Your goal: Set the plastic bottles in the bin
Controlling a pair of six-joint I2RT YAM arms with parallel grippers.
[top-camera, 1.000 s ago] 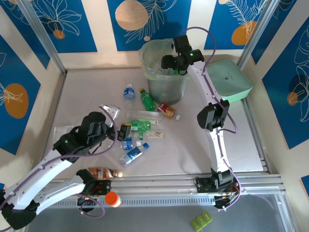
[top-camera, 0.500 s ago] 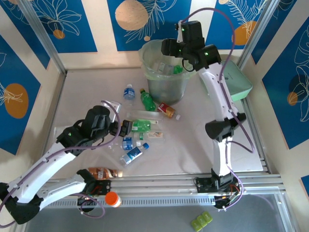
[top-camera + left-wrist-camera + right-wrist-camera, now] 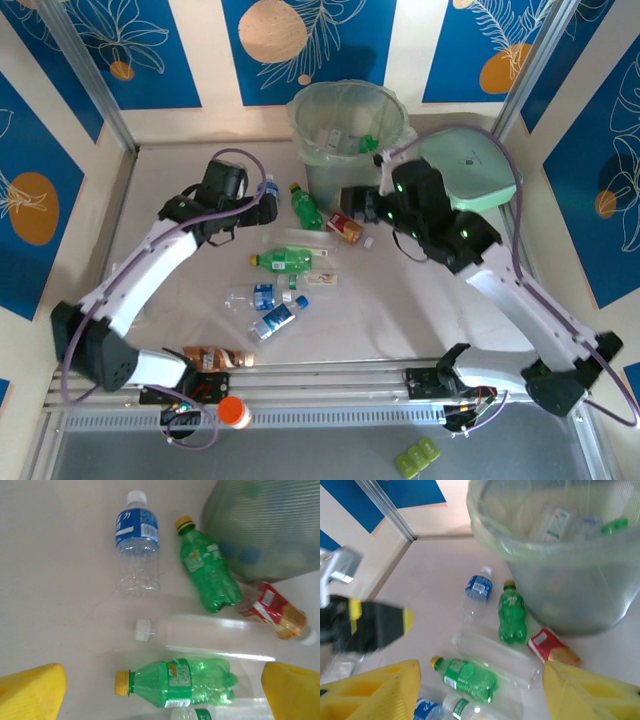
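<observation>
The bin [image 3: 345, 135] stands at the back of the table with a few plastic bottles inside it. More plastic bottles lie in front of it: a blue-labelled one [image 3: 137, 540], a green one [image 3: 207, 570], a red-labelled one [image 3: 272, 611], a long clear one [image 3: 210, 635] and a second green one [image 3: 180, 680]. My left gripper [image 3: 262, 208] hovers open over the blue-labelled bottle's end of the pile, and in its wrist view the second green bottle lies between its fingertips [image 3: 35, 692], untouched. My right gripper [image 3: 352, 205] hangs open in front of the bin [image 3: 560, 565], above the red-labelled bottle.
A flat mint-green box [image 3: 495, 180] sits right of the bin, partly behind my right arm. Nearer the front lie further small bottles [image 3: 272, 318] and a brown one [image 3: 215, 355] by the rail. Blue patterned walls close the table in.
My right gripper has come away from above the bin and risen in front of it. My left arm has swung from the front left toward the blue-labelled bottle.
</observation>
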